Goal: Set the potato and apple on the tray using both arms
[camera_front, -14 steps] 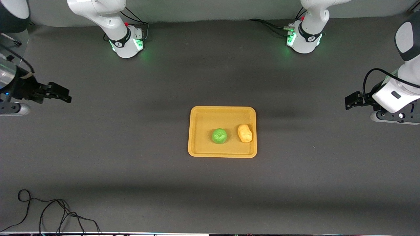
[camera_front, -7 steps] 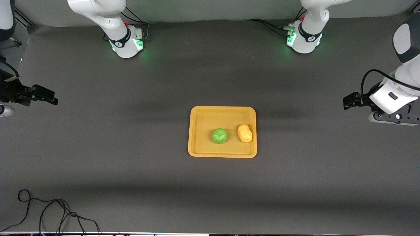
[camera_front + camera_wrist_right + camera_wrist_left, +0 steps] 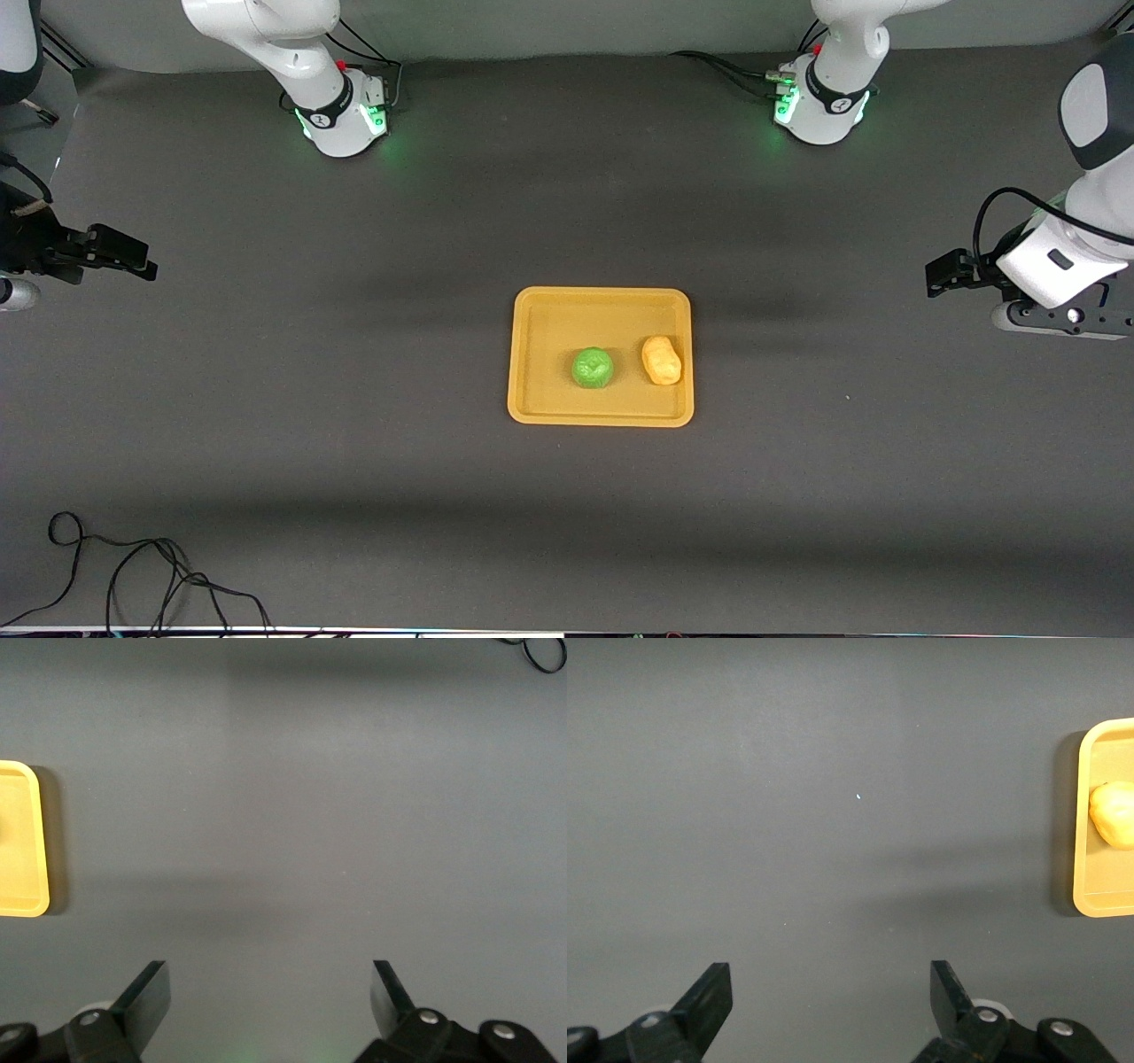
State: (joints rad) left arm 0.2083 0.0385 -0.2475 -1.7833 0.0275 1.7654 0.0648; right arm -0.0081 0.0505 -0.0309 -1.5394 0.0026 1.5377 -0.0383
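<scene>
Left end effector [image 3: 941,274]: suspended over bare worktop [image 3: 354,443] at the left arm's end of the table, well apart from the tray [image 3: 601,415]. Its wrist view shows the two fingers [image 3: 709,997] spread wide, with nothing between them. Left arm waiting.

Right end effector [image 3: 124,252]: suspended over bare worktop at the right arm's end, likewise well clear of the tray. Its wrist view shows the fingers [image 3: 146,997] spread wide and holding nothing. Right arm waiting.

Tray: lying flat near the middle of the worktop, between the two end effectors.

Apple [image 3: 593,368]: resting in the tray, in the half nearer the front camera, roughly central along the tray's length.

Potato [image 3: 661,360]: resting in the tray just beside the apple, toward the left arm's end, close against the rim there. A narrow gap separates the two items.

Loose black cable [image 3: 133,567]: lying on the worktop at the corner nearest the front camera, toward the right arm's end.
</scene>
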